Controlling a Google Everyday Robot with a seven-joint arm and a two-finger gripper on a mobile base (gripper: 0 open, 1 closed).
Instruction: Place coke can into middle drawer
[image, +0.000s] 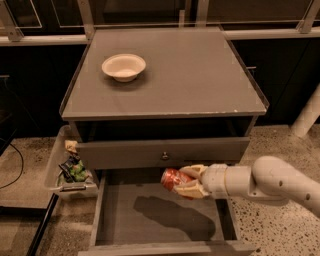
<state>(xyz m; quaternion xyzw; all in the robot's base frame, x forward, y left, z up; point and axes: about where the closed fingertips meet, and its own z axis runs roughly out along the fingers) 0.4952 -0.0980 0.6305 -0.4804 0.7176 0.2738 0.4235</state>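
Dim overhead light; gripper (187, 181) above open drawer (118, 201) — shadow (175, 216) beneath.

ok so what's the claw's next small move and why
Probably lower it before releasing: the claw, shut on the small red soda can, holds it sideways above the floor of the open wide grey drawer box.
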